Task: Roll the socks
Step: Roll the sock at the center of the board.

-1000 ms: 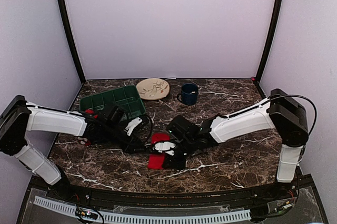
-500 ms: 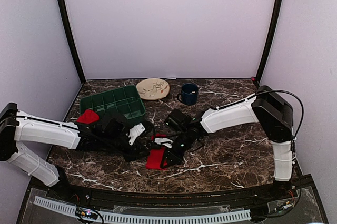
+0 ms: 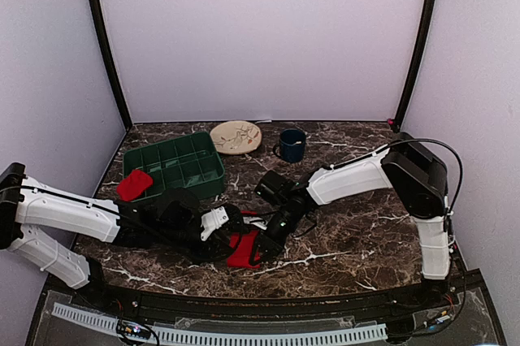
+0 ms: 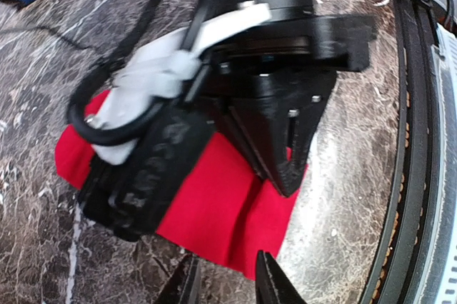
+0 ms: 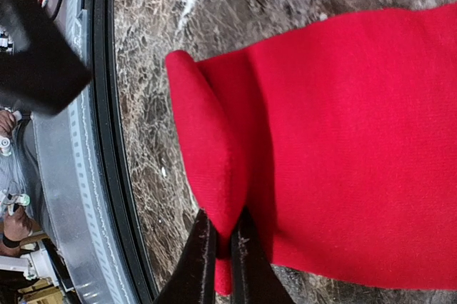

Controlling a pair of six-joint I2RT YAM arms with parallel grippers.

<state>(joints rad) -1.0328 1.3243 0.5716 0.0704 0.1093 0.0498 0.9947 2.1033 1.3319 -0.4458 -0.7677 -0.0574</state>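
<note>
Pinching a fold of the red sock [image 5: 343,140] low in frame, our right fingers [image 5: 200,265] are clenched; our left fingers [image 4: 270,286] stand parted at its edge.

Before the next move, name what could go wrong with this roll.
1. The right gripper pinches only a thin fold at the end of the sock; it may slip out and the fold flop back.
2. The left gripper, jaws open, sits very close to the right one over the same sock; they could collide.
3. The sock lies near the front edge of the table; a pull may drag it off.
</note>
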